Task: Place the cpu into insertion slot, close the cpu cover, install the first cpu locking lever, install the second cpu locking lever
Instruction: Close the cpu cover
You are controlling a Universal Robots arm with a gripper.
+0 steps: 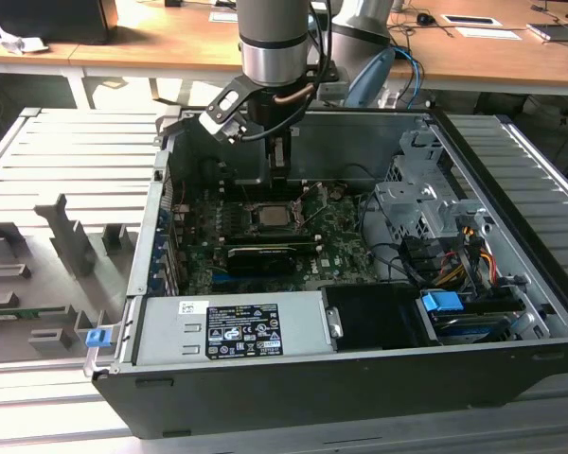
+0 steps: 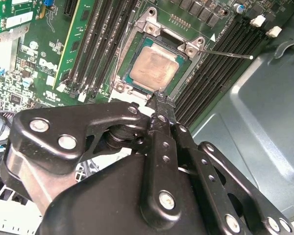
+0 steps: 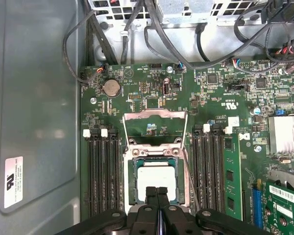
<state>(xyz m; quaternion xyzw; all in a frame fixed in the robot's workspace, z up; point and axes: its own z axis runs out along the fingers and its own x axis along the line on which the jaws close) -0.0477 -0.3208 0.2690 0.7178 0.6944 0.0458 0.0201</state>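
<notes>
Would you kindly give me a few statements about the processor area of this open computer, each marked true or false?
1. The cpu lies in the insertion slot. True.
2. The cpu cover is shut down over the chip. False: it stands swung open, and the green board shows through its window in the first wrist view.
3. The claw carries the cpu between its fingers. False: its fingers are shut together on nothing, with the tips at the chip's edge.
4. Long black memory slots run along both sides of the socket. True.
</notes>
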